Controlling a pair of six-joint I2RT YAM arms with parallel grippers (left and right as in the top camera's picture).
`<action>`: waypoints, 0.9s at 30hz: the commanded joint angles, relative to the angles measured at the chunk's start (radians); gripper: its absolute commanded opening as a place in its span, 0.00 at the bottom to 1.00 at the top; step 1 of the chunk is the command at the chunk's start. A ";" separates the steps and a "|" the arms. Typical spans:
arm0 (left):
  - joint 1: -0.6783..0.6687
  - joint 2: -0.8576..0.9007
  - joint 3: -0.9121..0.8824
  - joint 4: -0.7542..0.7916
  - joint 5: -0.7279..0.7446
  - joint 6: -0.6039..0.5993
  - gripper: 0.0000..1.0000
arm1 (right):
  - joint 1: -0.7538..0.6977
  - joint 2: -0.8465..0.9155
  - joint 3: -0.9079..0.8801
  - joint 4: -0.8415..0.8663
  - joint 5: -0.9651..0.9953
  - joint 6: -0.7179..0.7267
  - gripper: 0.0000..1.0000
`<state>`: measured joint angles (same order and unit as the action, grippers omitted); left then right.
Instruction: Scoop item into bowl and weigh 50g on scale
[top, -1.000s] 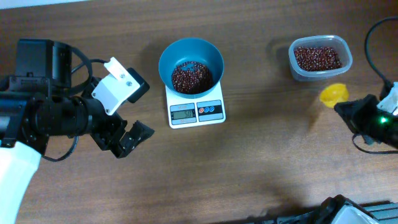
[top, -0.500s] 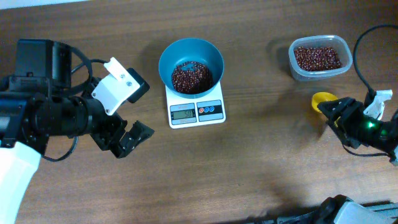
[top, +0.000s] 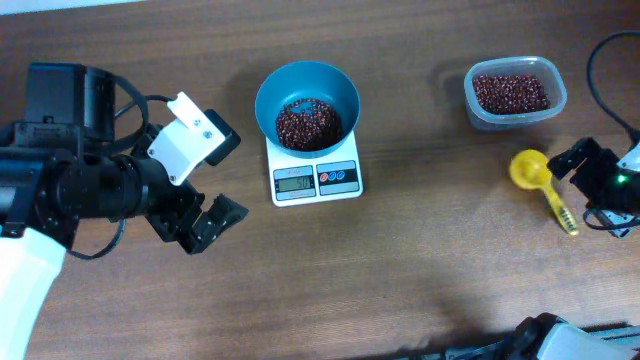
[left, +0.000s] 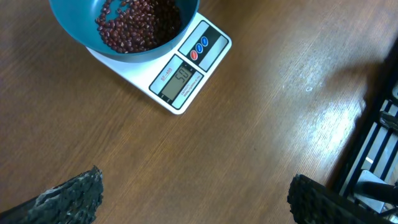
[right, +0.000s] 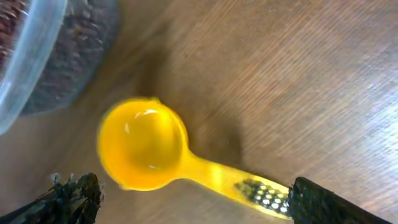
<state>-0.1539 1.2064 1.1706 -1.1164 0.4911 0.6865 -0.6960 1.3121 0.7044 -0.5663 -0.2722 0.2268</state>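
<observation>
The teal bowl (top: 307, 82) stands on the white scale (top: 316, 178) and holds a heap of red-brown beans (top: 307, 124). The left wrist view shows the bowl (left: 71, 34), its beans (left: 137, 25) and the scale (left: 186, 74), whose display reads 50. My left gripper (top: 205, 222) hangs open and empty left of the scale, with bare table between its fingers (left: 196, 186). At the right, the empty yellow scoop (top: 530, 168) lies flat on the table. My right gripper (top: 582, 185) is open around the scoop (right: 143, 143), whose handle end sits by one finger (right: 323, 205).
A clear plastic tub (top: 515, 118) of more beans stands at the back right, just beyond the scoop, and shows at the top left of the right wrist view (right: 37, 56). A black cable (top: 598, 60) loops near the right edge.
My right gripper has opened and let go of the yellow scoop, which now rests on the table. The right arm has drawn back toward the right. The left arm and the bowl are unmoved.
</observation>
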 joint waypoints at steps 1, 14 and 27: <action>0.000 -0.001 0.008 0.001 0.017 -0.013 0.99 | 0.091 0.001 0.017 -0.050 0.184 -0.013 0.99; 0.000 -0.001 0.008 0.001 0.017 -0.013 0.99 | 0.227 -0.220 0.622 -0.508 -0.237 0.025 0.99; 0.000 -0.001 0.008 0.001 0.017 -0.013 0.99 | 0.225 -0.156 0.621 -0.562 -0.239 0.013 0.99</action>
<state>-0.1539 1.2064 1.1706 -1.1164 0.4911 0.6868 -0.4767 1.1587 1.3167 -1.0981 -0.4995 0.2535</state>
